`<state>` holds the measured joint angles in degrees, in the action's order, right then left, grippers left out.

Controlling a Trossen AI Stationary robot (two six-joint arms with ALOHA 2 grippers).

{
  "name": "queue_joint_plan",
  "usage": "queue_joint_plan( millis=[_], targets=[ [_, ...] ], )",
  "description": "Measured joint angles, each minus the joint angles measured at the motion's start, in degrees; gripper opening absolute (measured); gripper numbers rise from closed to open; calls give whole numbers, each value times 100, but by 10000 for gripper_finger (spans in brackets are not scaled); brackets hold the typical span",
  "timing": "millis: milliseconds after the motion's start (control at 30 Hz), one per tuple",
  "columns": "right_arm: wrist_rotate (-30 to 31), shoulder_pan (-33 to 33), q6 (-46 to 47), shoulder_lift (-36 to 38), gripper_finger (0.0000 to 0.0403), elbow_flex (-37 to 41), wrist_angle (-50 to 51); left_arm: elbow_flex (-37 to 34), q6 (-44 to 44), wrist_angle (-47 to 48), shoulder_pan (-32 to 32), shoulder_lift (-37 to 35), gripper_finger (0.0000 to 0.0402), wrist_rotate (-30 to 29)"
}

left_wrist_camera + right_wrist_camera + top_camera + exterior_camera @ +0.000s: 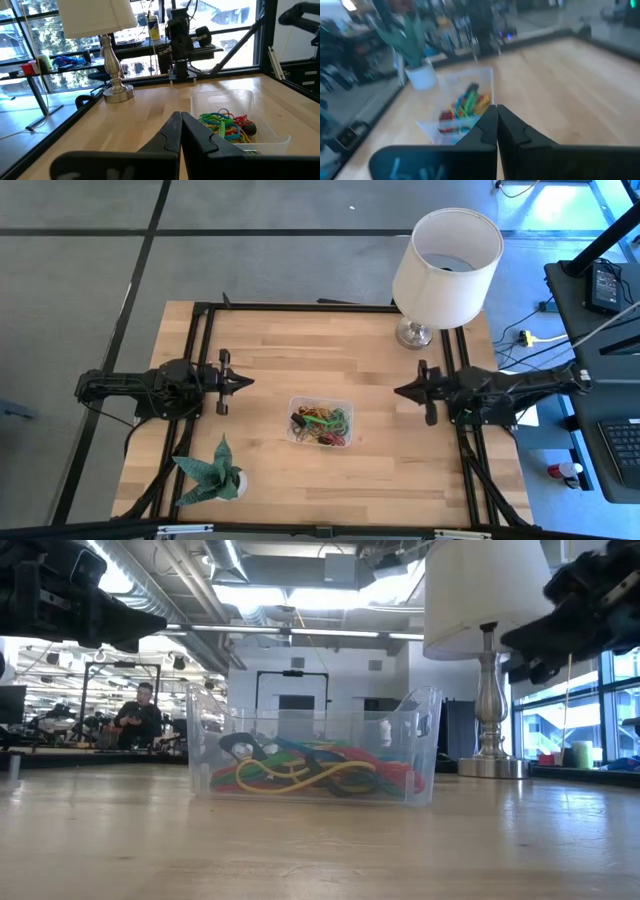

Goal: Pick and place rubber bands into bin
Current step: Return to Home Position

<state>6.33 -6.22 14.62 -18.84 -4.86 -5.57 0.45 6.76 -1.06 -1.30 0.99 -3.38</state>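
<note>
The clear plastic bin [320, 422] stands on the table's middle, toward the near edge, and holds a heap of rubber bands [323, 425] in red, green, yellow and black. The low view shows the bin [312, 755] with the bands [300, 772] on its floor. My left gripper [248, 381] hovers shut over the table's left half, pointing right. My right gripper [399, 391] hovers shut over the right half, pointing left. Both are clear of the bin. The wrist views show the bin [235, 120] [457, 112] past each pair of shut fingers [180, 125] [496, 117].
A white lampshade on a metal lamp [445, 265] stands at the table's far right corner. A green succulent-like plant in a white pot [215, 475] sits near the near left corner. Black frame rails [205, 310] run along the table's edges. A person [138, 710] shows far behind.
</note>
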Motion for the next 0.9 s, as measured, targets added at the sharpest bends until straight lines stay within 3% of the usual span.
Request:
queue_joint_plan(
  millis=[300, 900],
  targets=[
    [-612, 177, -596, 1896, 1, 437, 135, 0, 0, -1, 2, 1, 2, 0],
    [-905, 457, -1492, 1871, 2, 439, 427, 0, 0, -2, 2, 11, 2, 2]
  ],
)
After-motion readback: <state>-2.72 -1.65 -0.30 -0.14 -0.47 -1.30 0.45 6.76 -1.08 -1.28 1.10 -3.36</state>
